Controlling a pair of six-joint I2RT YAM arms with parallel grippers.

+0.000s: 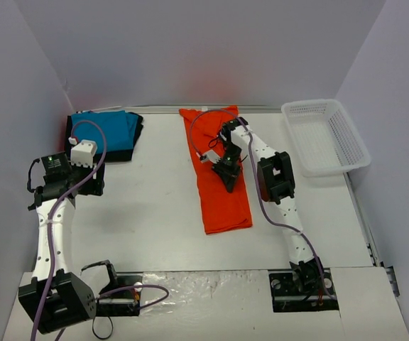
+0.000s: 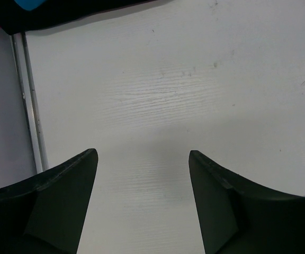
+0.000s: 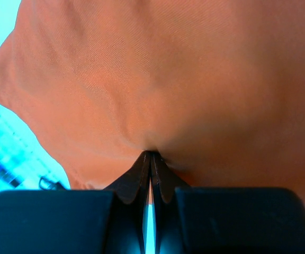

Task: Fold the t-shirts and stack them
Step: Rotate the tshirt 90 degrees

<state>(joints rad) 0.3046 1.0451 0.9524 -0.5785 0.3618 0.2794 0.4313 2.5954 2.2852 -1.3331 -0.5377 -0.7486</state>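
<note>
The orange-red t-shirt (image 1: 222, 206) lies as a long folded strip on the middle of the table, its far end at the back wall. My right gripper (image 1: 227, 174) is down on it and shut, pinching a fold of its cloth; in the right wrist view the shirt (image 3: 168, 69) puckers at the closed tips (image 3: 151, 154). The folded turquoise-blue shirt (image 1: 112, 131) lies on the folded black shirt (image 1: 135, 138) at the back left. My left gripper (image 1: 85, 167) hovers just in front of that stack, open and empty (image 2: 143, 153) over bare table, with the black shirt's edge (image 2: 62, 13) ahead.
The white mesh basket (image 1: 325, 135) stands at the back right beside the right wall. A metal rail (image 2: 28, 106) runs along the table's left edge next to my left gripper. Grey walls close in the left, back and right.
</note>
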